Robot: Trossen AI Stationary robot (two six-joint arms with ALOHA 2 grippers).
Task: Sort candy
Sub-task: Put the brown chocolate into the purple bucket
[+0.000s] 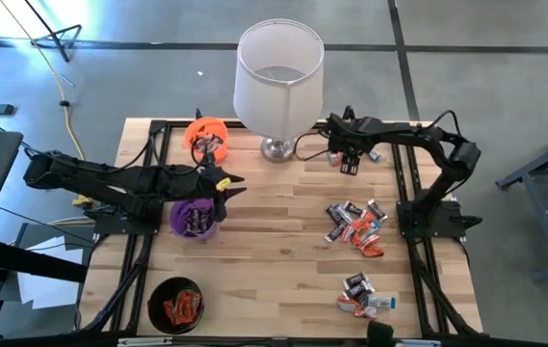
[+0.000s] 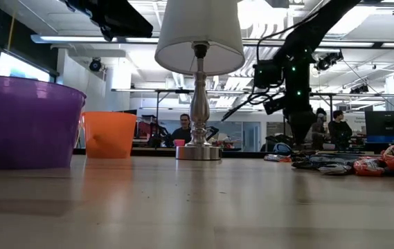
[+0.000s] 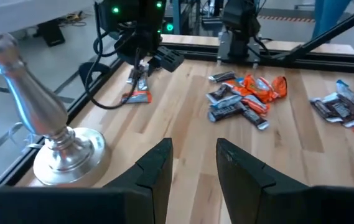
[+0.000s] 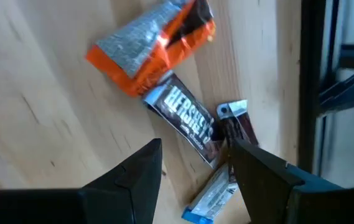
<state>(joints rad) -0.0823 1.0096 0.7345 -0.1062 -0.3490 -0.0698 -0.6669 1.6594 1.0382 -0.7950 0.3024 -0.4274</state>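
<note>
Right claw [image 4: 192, 165] spread, hanging over a small candy [image 4: 186, 118] cluster at the surface's 1 o'clock, by the lamp [image 1: 278, 77]; more candy piles at 4 o'clock. Left claw [image 3: 192, 162] spread, empty, above the purple cup [image 1: 194, 218]. Wrappers look light, crinkly, slick; pinch across the bar's middle.

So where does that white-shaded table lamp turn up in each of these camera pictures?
High view: the lamp stands at the table's far edge, middle, seen from above.
Low view: centre, shade at top, silver stem and base on the table.
Left wrist view: its silver stem, round base and the shade's lower edge show, at the picture's left.
Right wrist view: not in it; just candy on wood.
Shared landmark: the lamp's silver base, beside the right gripper.
</note>
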